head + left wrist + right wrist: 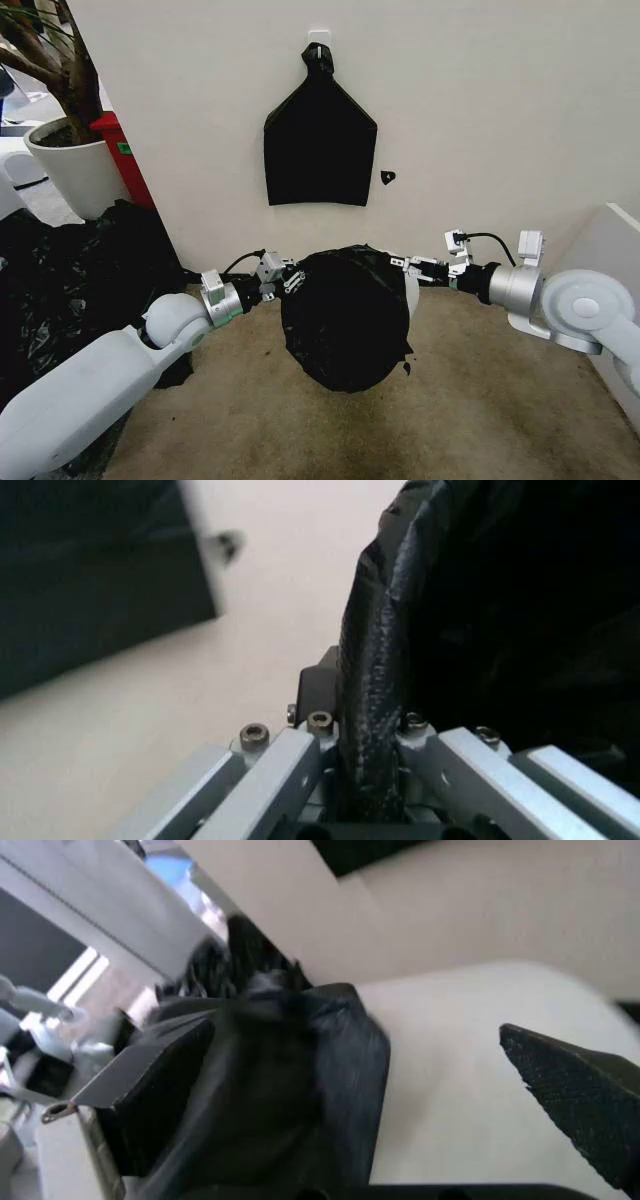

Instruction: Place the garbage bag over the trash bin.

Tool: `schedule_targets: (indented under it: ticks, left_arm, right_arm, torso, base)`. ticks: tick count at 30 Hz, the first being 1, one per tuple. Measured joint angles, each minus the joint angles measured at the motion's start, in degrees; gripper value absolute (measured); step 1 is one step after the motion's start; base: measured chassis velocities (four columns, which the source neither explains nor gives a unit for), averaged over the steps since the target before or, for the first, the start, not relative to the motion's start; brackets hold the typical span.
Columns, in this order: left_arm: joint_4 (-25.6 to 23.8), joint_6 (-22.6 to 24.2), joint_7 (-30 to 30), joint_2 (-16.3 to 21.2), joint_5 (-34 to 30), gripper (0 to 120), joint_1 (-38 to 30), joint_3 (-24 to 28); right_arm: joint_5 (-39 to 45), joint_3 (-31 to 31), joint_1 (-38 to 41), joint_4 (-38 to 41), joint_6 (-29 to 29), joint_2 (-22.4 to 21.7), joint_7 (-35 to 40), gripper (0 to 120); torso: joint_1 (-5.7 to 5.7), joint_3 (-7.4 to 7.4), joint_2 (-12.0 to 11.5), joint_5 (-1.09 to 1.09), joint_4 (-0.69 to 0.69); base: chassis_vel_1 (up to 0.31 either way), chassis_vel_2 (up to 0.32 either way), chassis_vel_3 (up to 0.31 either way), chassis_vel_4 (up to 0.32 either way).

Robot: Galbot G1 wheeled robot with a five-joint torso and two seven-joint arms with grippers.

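Observation:
The glossy black garbage bag [345, 320] hangs spread between my two grippers, low in front of the wall. It covers nearly all of the trash bin, of which a white sliver [413, 293] shows at the bag's right edge. My left gripper [290, 278] is at the bag's upper left, and in the left wrist view it [365, 701] is shut on the bag's rolled edge [375, 667]. My right gripper [405, 265] is at the upper right. In the right wrist view it [330, 1057] is open, with the bag [300, 1065] bunched against one finger [150, 1080] and the bin's white wall [470, 1065] between the fingers.
A flat black bundle [320, 150] hangs from a hook on the wall above. A heap of black sheeting [70, 270], a white plant pot [75, 170] and a red box [120, 150] stand at the left. A white panel [610, 250] borders the right. Beige carpet [450, 400] lies in front.

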Motion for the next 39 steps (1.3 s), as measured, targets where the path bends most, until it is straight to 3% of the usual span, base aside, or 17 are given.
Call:
schedule_targets:
  ticks: [5, 6, 10, 13, 14, 19, 20, 24, 28, 37, 39]
  left_arm:
    - [-1.35, 5.03, -14.38, -0.49, -9.56, 1, 3.64, -1.58]
    - [-1.35, 5.03, -14.38, -0.49, -9.56, 1, 3.64, -1.58]
    - [-7.43, 10.46, -29.95, -1.62, -23.85, 1, 7.45, -3.96]
    - [-10.51, 12.42, -39.93, -3.09, -32.07, 1, 7.73, -4.07]
    - [-10.51, 12.42, -39.93, -3.09, -32.07, 1, 7.73, -4.07]
    - [-13.81, 14.17, -54.31, -5.75, -40.39, 1, 4.42, -1.71]
    - [-13.81, 14.17, -54.31, -5.75, -40.39, 1, 4.42, -1.71]
    - [-15.44, 17.84, -63.39, -6.47, -47.54, 1, 2.94, -0.45]
    - [-14.46, 19.95, -67.24, -7.63, -49.25, 1, 2.6, 1.41]
    - [-7.9, 22.25, -70.53, -13.84, -49.34, 1, -0.46, 7.56]
    - [-5.66, 23.73, -73.75, -16.11, -49.24, 1, -2.22, 10.22]
  right_arm:
    - [1.23, 2.91, 0.27, -0.2, 1.89, 1.84, 3.07, 100]
    - [1.23, 2.91, 0.27, -0.2, 1.89, 1.84, 3.07, 100]
    - [-0.2, 5.44, -2.15, 0.35, 2.45, 4.73, 5.84, 100]
    - [-4.52, 6.54, -3.48, 4.1, 3.43, 7.04, 10.02, 100]
    - [-4.52, 6.54, -3.48, 4.1, 3.43, 7.04, 10.02, 100]
    - [-9.99, 4.87, -0.18, 12.38, 4.26, 9.93, 19.77, 100]
    - [-9.99, 4.87, -0.18, 12.38, 4.26, 9.93, 19.77, 100]
    - [-10.84, 4.91, -1.96, 15.37, 4.22, 10.71, 22.22, 100]
    - [-12.46, 6.99, -6.52, 16.66, 4.08, 11.62, 23.26, 100]
    - [-16.23, 15.67, -20.7, 20.63, 3.83, 17.32, 20.49, 100]
    - [-17.28, 16.76, -22.98, 21.19, 3.84, 18.59, 19.96, 100]
  torso:
    - [0.0, 0.0, 0.0, -0.03, 0.03]
    - [0.0, 0.0, 0.0, -0.03, 0.03]
    - [0.0, 0.0, 0.0, 0.0, 0.0]
    - [0.0, 0.0, 0.0, 0.02, 0.02]
    - [0.0, 0.0, 0.0, 0.02, 0.02]
    - [0.0, 0.0, 0.0, -0.01, 0.01]
    - [0.0, 0.0, 0.0, -0.01, 0.01]
    - [0.0, 0.0, 0.01, 0.01, 0.02]
    - [0.0, 0.0, 0.01, 0.01, 0.02]
    - [0.0, 0.0, 0.01, 0.0, 0.0]
    - [0.0, 0.0, 0.01, 0.02, 0.0]
  base:
    - [0.0, 0.0, 0.0, 0.0]
    - [0.0, 0.0, 0.0, 0.0]
    - [0.0, 0.0, 0.0, 0.0]
    - [0.0, 0.0, 0.0, 0.0]
    - [0.0, 0.0, 0.0, 0.0]
    - [0.0, 0.0, 0.0, 0.0]
    - [0.0, 0.0, 0.0, 0.0]
    - [0.0, 0.0, 0.0, 0.0]
    - [0.0, 0.0, 0.0, 0.0]
    - [0.0, 0.0, 0.0, 0.0]
    - [0.0, 0.0, 0.0, 0.0]
